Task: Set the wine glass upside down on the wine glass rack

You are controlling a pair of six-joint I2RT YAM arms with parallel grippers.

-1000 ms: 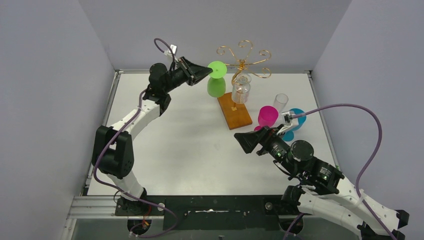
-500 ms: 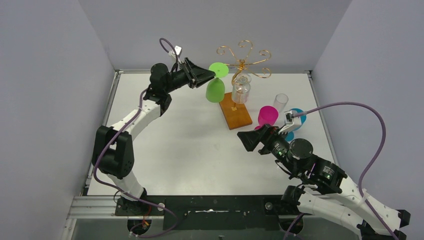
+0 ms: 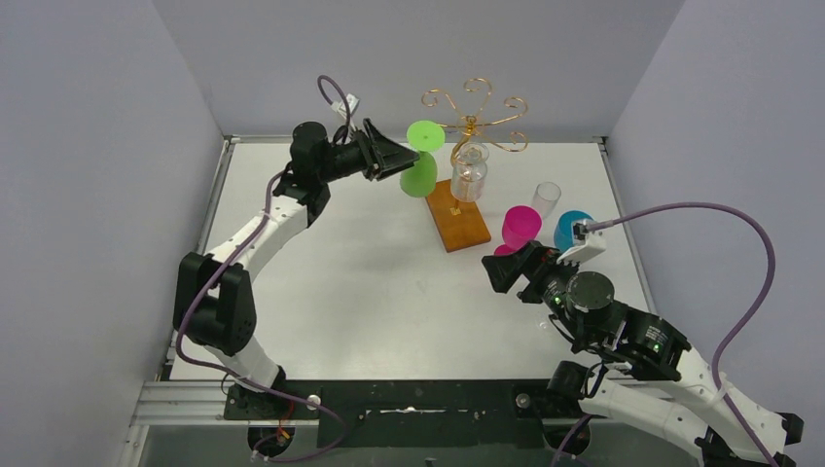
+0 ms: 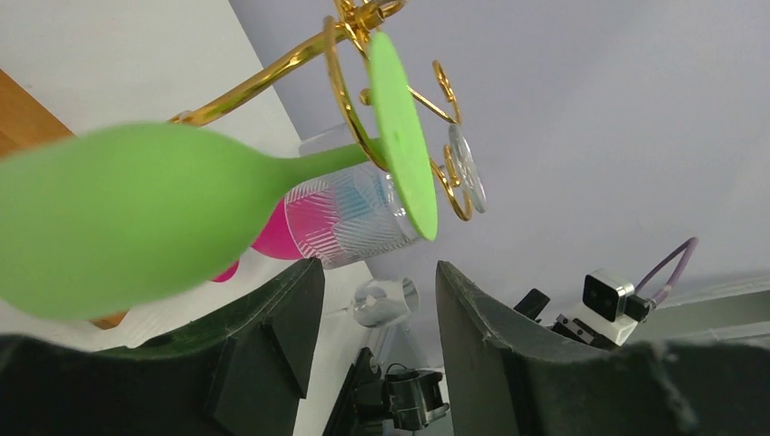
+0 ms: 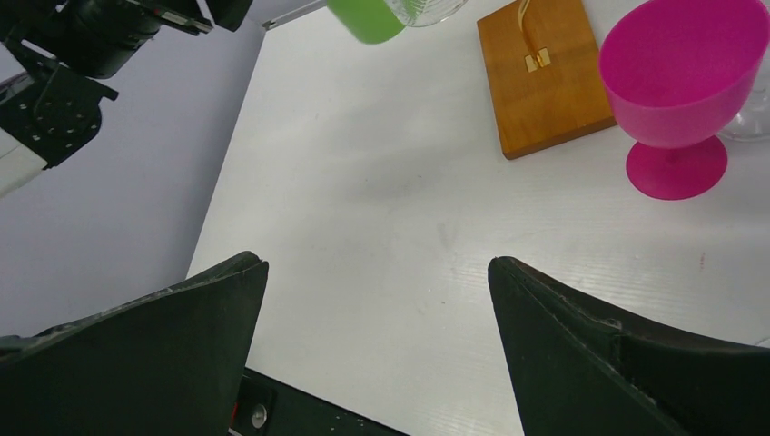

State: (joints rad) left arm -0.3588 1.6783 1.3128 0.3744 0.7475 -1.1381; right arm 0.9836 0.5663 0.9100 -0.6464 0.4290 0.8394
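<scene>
The green wine glass (image 3: 419, 175) hangs upside down and tilted from a curled arm of the gold wire rack (image 3: 473, 123), its foot (image 3: 425, 135) on top. In the left wrist view the gold wire (image 4: 272, 73) hooks round the green stem (image 4: 322, 162) just under the foot. My left gripper (image 3: 398, 158) is open just left of the glass; its jaws (image 4: 377, 282) stand apart beside the bowl and hold nothing. My right gripper (image 3: 503, 273) is open and empty over the table, near the pink glass; its jaws (image 5: 377, 272) are wide apart.
A clear patterned glass (image 3: 469, 173) hangs on the rack above its wooden base (image 3: 457, 219). A pink glass (image 3: 520, 228), a blue glass (image 3: 571, 232) and a small clear glass (image 3: 547, 197) stand upright right of the base. Grey walls close the back and sides.
My left gripper has opened beside the green glass, which now hangs on the rack with its bowl swung toward the gripper. My right arm has drawn back to the right.
</scene>
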